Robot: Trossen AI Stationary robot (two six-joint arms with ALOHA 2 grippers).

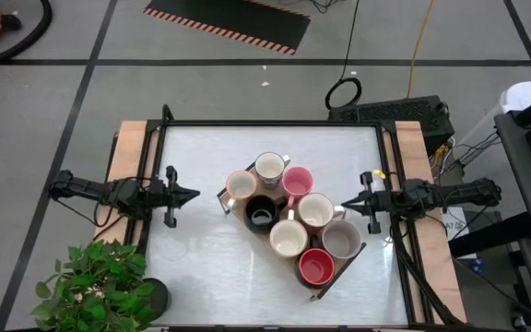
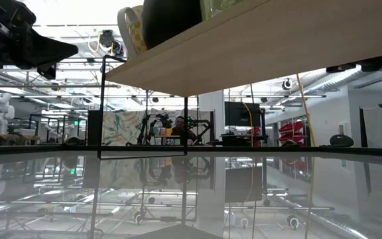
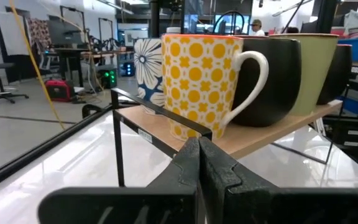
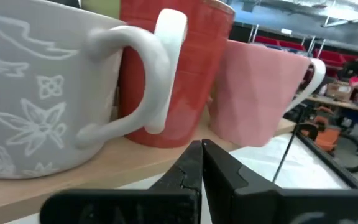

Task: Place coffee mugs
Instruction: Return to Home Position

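I take the wooden tray (image 1: 235, 211) as my mark. Well off to its left, at the table's near corner, sits a potted plant (image 1: 95, 286), clear of any path I would use.

Next is the left gripper (image 1: 188, 194), fingers pressed together and holding nothing. Its tip is aimed at the tray's left end, with bare table between them. From its wrist camera, the yellow-patterned mug (image 3: 201, 81) is the closest thing ahead, with the black mug (image 1: 262, 213) behind its handle.

The tray lies slantwise, its long axis running from that left end toward the near right. All eight coffee mugs (image 1: 289, 238) stand on it, packed close together. The pink mug (image 1: 297, 181) is on the far side, and the grey mug (image 1: 341, 239) and red mug (image 1: 315, 267) are at the near right end.

The right gripper (image 1: 348, 205) is also closed and empty, and it is the nearer of the two. Its tip is just beside the tray's long right edge, level with the gap above the grey mug. Its wrist camera shows that mug's grey handle (image 4: 148, 81) sticking out close in front.

The mugs look placed, so I judge that what remains is backing off. Everything that matters lies ahead of each tip, toward the tray. I would pull each arm straight back along its own line, right arm first, because a sideways swing there could clip the handle.
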